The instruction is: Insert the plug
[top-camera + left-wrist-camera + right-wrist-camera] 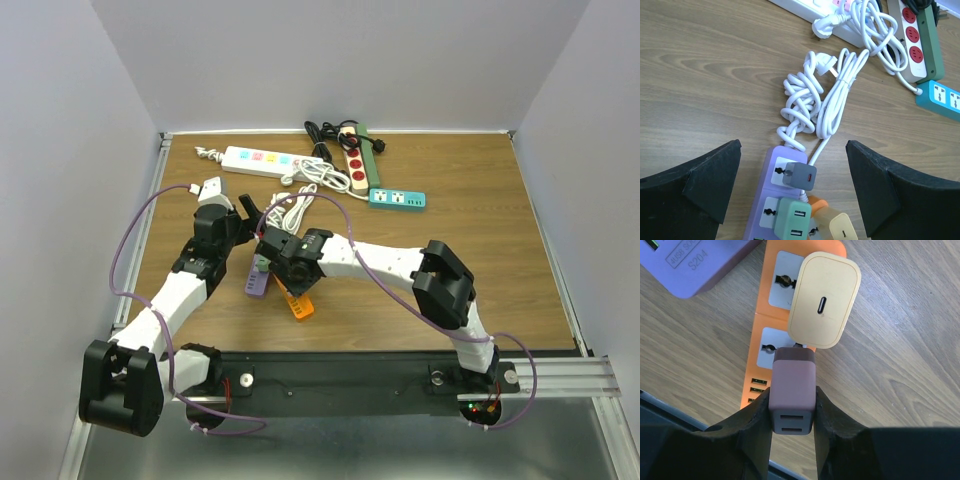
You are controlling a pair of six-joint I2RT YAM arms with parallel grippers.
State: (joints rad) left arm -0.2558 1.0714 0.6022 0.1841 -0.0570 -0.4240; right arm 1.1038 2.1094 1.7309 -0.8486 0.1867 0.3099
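My right gripper (792,412) is shut on a dusty-pink USB charger plug (793,390), its front end at the lower socket of the orange power strip (756,360). A cream charger (824,300) sits in the strip's upper socket. In the top view the right gripper (290,262) is over the orange strip (299,305). My left gripper (792,187) is open above the purple power strip (771,200), which carries a grey charger (800,175) and a green charger (793,218). The left gripper shows in the top view (235,215).
A tangled white cable (815,102) lies beyond the purple strip. At the table's far side lie a white power strip (260,160), a beige and green strip with red sockets (356,160) and a small teal strip (397,199). White walls enclose the table.
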